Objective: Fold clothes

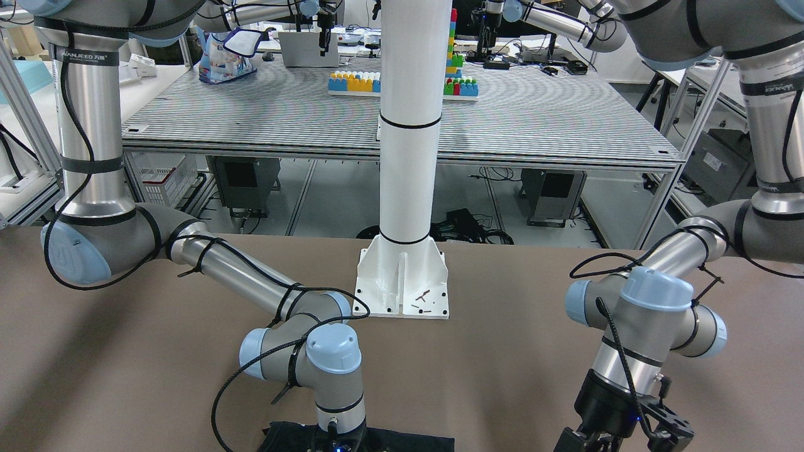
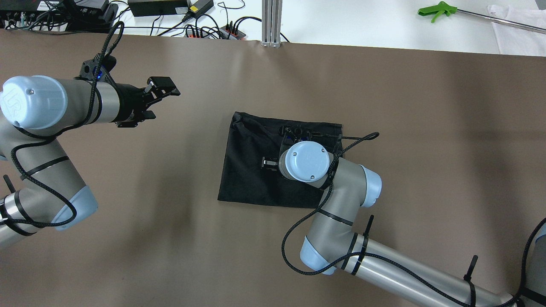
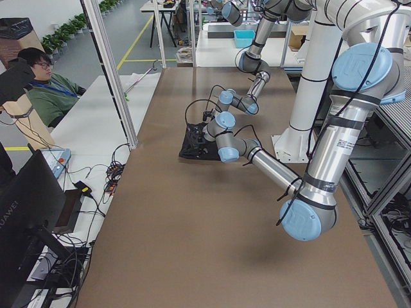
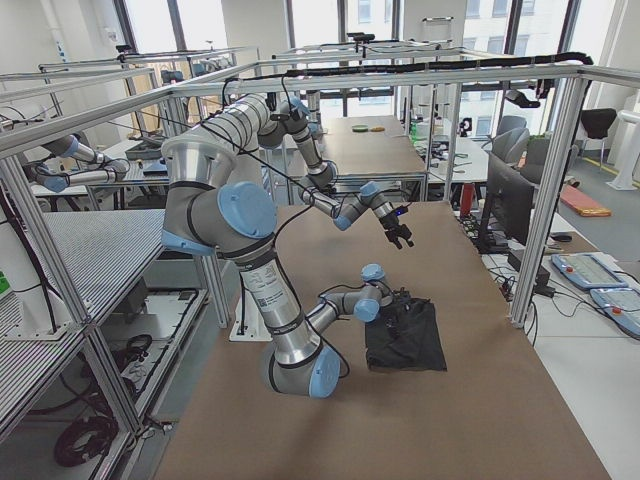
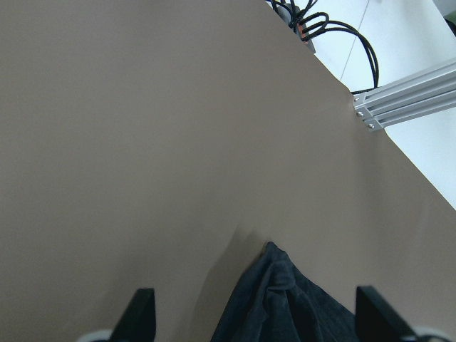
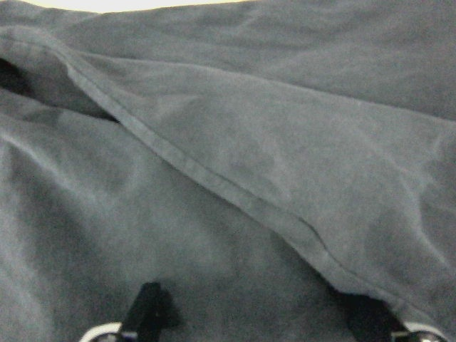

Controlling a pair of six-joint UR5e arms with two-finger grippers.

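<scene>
Right end effector [image 6: 260,317] above clothes [image 2: 247,166], brown tabletop [image 2: 384,106]

The clothes [image 2: 251,170] are showing plain black all over (in the right wrist view they are reading as a greyer charcoal). The table [image 2: 170,247] under them is showing an even matt brown. The left arm [image 2: 76,102] and the right arm [image 2: 341,221] are wearing silver tubes, pale blue caps and black cables, and the left gripper [image 2: 158,99] and right gripper [image 6: 256,317] are showing black. The pillar [image 1: 408,176] is standing white with thin black rings. On its far side, a bench [image 1: 534,119] is carrying fine grey-and-white stripes, with blocks [image 1: 355,81] in blue, yellow, green and red.
</scene>
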